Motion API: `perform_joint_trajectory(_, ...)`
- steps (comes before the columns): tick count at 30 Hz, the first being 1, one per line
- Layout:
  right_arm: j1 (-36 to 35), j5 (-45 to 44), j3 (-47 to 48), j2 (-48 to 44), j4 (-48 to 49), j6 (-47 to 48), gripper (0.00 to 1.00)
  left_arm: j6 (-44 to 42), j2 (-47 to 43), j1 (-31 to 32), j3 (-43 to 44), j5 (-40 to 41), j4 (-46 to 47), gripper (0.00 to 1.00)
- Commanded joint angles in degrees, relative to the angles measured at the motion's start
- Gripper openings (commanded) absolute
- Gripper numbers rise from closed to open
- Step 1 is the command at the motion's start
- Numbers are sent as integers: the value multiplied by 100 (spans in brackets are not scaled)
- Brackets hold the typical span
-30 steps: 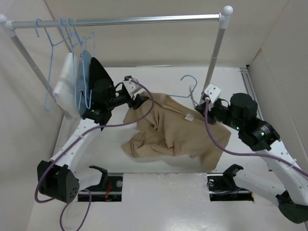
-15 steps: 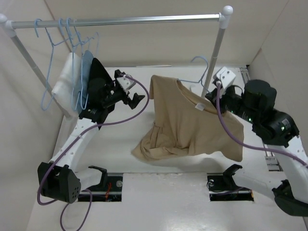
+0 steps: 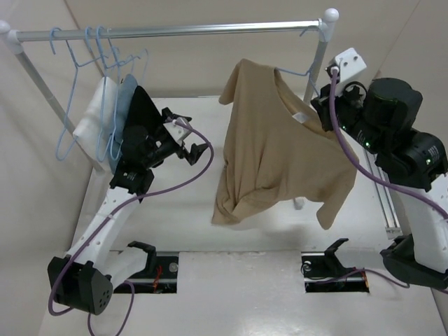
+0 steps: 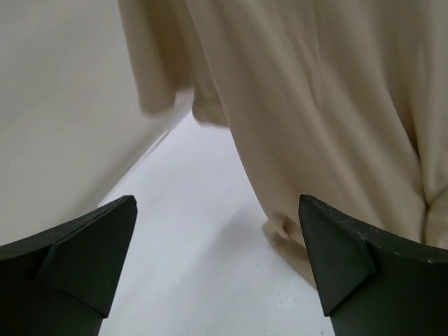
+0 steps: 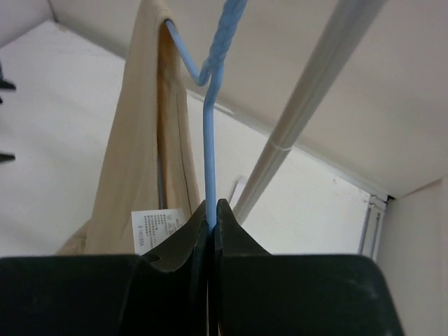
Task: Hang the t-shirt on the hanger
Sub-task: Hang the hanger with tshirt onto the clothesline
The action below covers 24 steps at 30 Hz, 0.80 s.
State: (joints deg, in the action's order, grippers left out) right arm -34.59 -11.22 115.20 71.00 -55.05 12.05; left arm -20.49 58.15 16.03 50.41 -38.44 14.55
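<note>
Currently right gripper (image 5: pixel 211 210) is clamped shut on the hanger (image 5: pixel 208 140) wire. T-shirt (image 3: pixel 273 154) hangs from it at 7 o'clock, beside the rail post (image 3: pixel 316 70). Left gripper (image 4: pixel 217 231) is wide open and empty, at the shirt's 9 o'clock.

The t-shirt (image 3: pixel 280 161) hangs on the hanger (image 3: pixel 294 71) in the right claw (image 5: pixel 212 207), beside the right post (image 3: pixel 318 59) of the rail (image 3: pixel 210 29); the left claw (image 4: pixel 217 206) sits left, apart.

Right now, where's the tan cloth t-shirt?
The t-shirt hangs centre-right in top view, on the light-blue wire hanger in the right gripper, beside the silver post.
</note>
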Motion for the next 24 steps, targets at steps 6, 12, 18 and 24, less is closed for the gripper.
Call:
perform_joint_trajectory(6, -66, -1065, 1952, 948, 295, -142, 0, 309, -199, 5, -357, 3, 171, 100)
perform_joint_trajectory(12, 40, -1013, 2026, 1372, 170, -142, 0, 309, -199, 5, -357, 108, 171, 100)
perform_joint_trajectory(18, 93, -1013, 1674, 1425, 293, -203, 0, 370, -252, 5, -418, 108, 171, 100)
perform_joint_trajectory(24, 93, -452, 1085, 1206, 556, -256, 0, 370, -304, 5, -532, 108, 171, 100)
